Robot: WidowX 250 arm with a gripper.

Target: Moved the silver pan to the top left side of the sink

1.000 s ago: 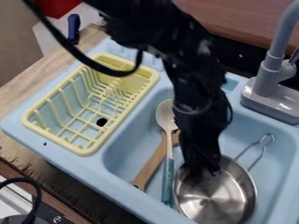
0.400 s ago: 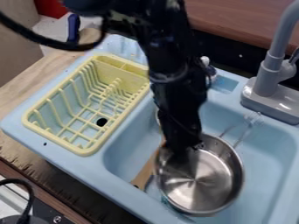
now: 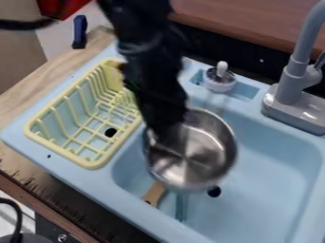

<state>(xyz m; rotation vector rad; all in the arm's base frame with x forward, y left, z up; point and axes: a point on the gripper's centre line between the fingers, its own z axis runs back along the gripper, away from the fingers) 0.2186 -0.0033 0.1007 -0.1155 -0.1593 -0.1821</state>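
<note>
The black gripper hangs over the left part of the blue sink, its fingertips at the upper left rim of the silver pan. It is shut on that rim, and the pan hangs in the basin's upper left area, slightly blurred. Below the pan, the wooden utensil and the teal handle of the spoon lie in the basin; their upper parts are hidden behind the pan and arm.
A yellow dish rack stands left of the basin, close to the arm. Behind the basin is a white-knobbed container, and the grey faucet rises at the upper right. A dark drain hole shows beneath the pan.
The gripper and pan have moved together up and to the left in the view, from the lower middle of the basin. The drain hole and the white-knobbed container have come into sight.
</note>
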